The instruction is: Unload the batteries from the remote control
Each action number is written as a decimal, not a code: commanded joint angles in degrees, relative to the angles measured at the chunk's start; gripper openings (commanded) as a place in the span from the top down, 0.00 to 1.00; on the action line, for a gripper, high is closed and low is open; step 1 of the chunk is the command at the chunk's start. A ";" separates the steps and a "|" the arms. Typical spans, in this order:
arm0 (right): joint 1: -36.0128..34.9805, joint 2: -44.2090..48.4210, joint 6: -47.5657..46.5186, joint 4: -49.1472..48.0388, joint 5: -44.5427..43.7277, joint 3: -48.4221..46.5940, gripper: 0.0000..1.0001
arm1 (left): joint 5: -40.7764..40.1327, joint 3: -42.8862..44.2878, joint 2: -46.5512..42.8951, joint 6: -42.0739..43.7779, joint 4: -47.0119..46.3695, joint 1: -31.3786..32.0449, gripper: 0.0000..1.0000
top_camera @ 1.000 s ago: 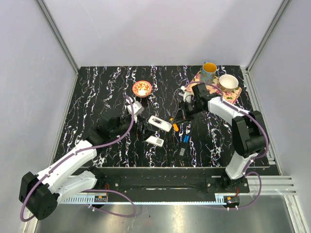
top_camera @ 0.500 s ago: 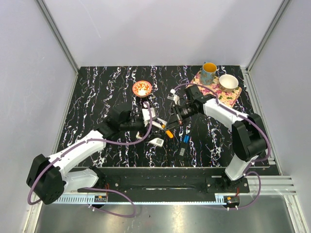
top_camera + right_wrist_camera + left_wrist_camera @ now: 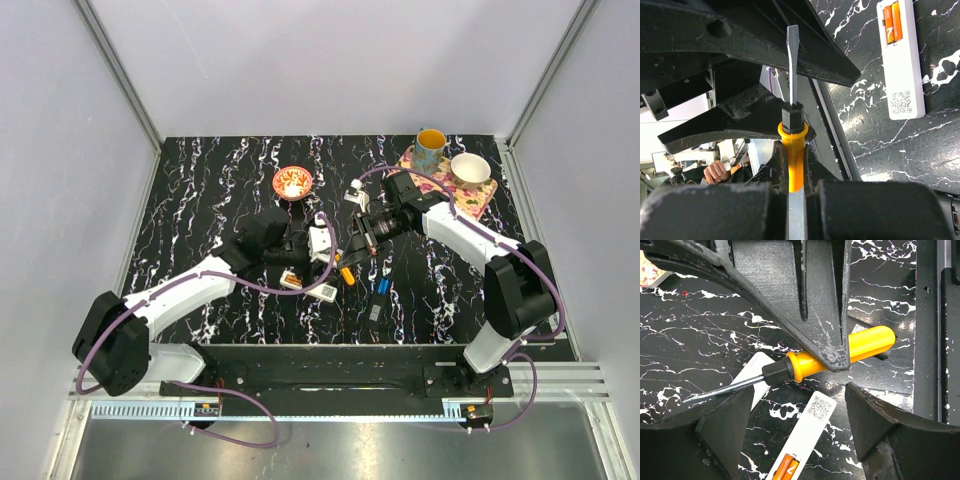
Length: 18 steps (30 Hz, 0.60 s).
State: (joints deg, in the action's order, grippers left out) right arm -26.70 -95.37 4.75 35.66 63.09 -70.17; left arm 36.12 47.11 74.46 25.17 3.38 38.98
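Nearest to my bases, a black remote with blue batteries in it lies on the black marbled tabletop, a little right of the centre. Slightly farther, a white remote lies flat with its battery bay uncovered. The two orange batteries sit in it side by side. My left end effector hangs over this remote, with its fingers wide apart and nothing between them. Just right of it, my right end effector is closed tight on the orange handle of a screwdriver. Its metal blade passes over a second white piece; I cannot tell if it touches. Farther away stands a red bowl. At the far right, a mug and a white bowl stand on a flowered mat.
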 commanded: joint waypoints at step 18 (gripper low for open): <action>-1.51 -0.17 -0.18 -0.06 0.28 -2.69 1.00 | -11.43 -1.85 -11.18 5.93 -3.46 5.75 0.13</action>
State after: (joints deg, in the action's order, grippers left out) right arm -27.38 -97.08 4.95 36.07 61.14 -71.66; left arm 24.36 42.41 59.42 26.87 1.69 44.23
